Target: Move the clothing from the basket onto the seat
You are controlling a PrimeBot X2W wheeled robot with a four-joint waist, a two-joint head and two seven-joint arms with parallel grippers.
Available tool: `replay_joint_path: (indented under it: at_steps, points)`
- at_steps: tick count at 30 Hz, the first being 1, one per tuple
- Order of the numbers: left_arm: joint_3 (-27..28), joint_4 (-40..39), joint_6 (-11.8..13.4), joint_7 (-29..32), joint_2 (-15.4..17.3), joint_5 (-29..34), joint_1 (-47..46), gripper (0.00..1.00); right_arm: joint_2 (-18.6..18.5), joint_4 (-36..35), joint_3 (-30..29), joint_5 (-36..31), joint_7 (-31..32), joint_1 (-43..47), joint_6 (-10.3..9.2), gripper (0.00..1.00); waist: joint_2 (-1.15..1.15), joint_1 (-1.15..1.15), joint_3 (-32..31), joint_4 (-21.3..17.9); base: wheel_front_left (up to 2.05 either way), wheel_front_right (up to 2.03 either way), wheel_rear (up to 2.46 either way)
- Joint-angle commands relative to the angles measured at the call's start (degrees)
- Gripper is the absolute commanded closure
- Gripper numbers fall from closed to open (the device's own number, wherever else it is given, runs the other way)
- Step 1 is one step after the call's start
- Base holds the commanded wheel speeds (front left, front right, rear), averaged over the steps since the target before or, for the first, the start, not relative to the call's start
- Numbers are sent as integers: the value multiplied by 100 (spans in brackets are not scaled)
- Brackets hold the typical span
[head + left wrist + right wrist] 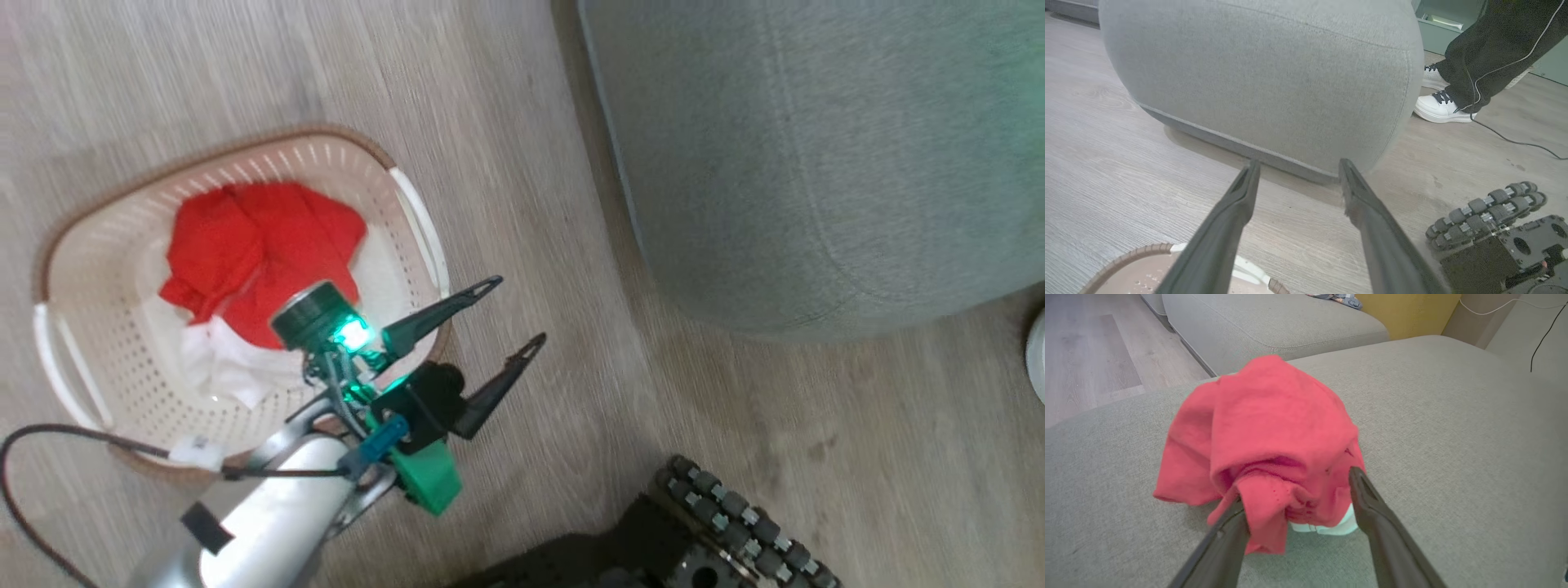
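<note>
At the left of the head view the basket (98,245) sits on the floor (531,122), with red clothing (253,245) heaped in its middle and a white piece (224,367) just below that, toward the lower left. Right of the heap, the left gripper (516,310) hangs over the basket's right rim. Its fingers are apart and empty, their tips aimed at the upper right of the frame. The clothing therefore lies behind those tips, down and to the left, and this arm looks the nearer one for the next pick. It would have to turn back and dip into the basket. The seat (816,163) lies at the upper right.

In the right wrist view the right gripper (1296,488) has its fingers apart on either side of a red garment (1265,424) resting on the seat. A fold is draped over the finger at frame left, and I judge the garment let go.
</note>
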Motion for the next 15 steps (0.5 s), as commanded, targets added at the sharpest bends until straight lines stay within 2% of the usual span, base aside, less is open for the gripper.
replay_joint_path:
  at_steps: [1, 6, 9, 15]
  points:
    - [130, -135, 5, -28, -113, -40, -34, 0, -181, -111, 131, 14, -35, 255, -1, 0, 0, 0, -372, -5, 0, 0, 0]
    - [151, -54, -1, -28, -404, -58, 12, 0, -303, -122, 635, -104, -20, 669, -1, 0, 0, 0, -927, 13, 0, 0, 0]
    - [196, -21, -2, -28, -512, -81, 63, 0, -227, -222, 962, -144, -11, 834, -1, 0, 0, 0, -1159, 12, 0, 0, 0]
    - [417, 48, 27, -28, -836, -131, 338, 0, -302, -721, 1544, 193, -19, 1337, -1, 0, 0, 0, -1859, 108, 0, 0, 0]
